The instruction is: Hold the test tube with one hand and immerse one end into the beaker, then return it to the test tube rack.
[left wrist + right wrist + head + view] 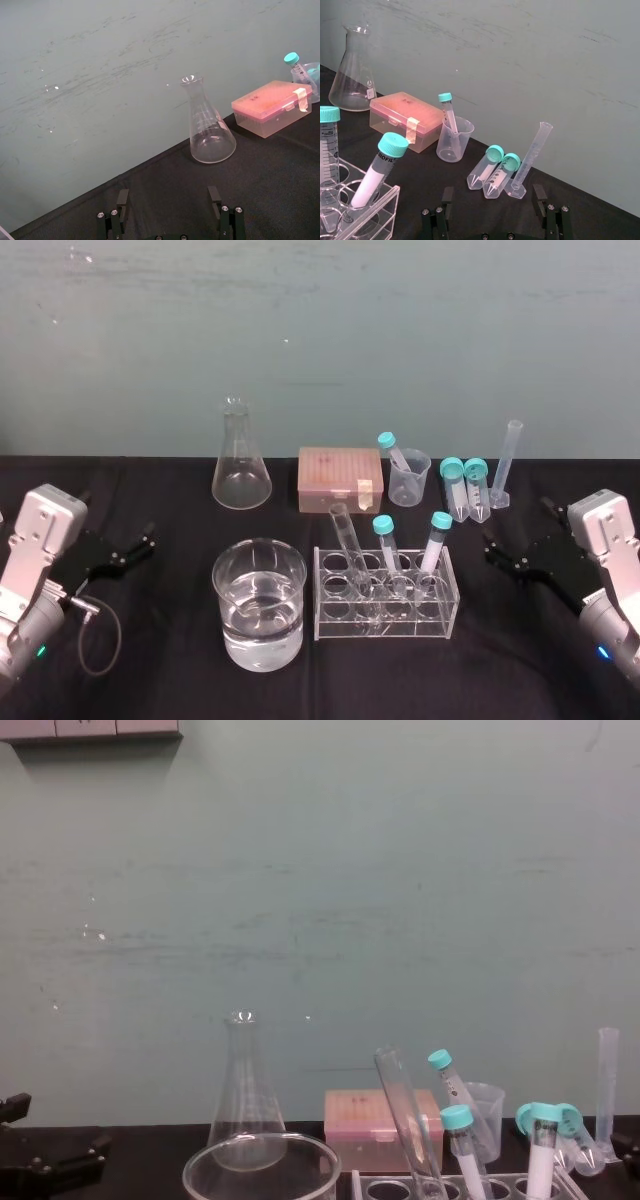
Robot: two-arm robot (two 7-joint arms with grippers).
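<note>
both grippers spread wide and empty, tube in the rack

the test tube (349, 552) is seen leaning in a hole toward the left end of the rack (322, 592), its rim tipped toward 11 o'clock. the beaker (222, 585), part filled with clear liquid, is set just beside the rack at its 9 o'clock. the left gripper (146, 537) is parked well off at 9 o'clock, the right gripper (492, 553) near the rack at 3 o'clock. both are opened wide, and nothing is held or touched.

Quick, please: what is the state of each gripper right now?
Left gripper: open, holding nothing, parked at the far left.
Right gripper: open, holding nothing, parked at the far right.
</note>
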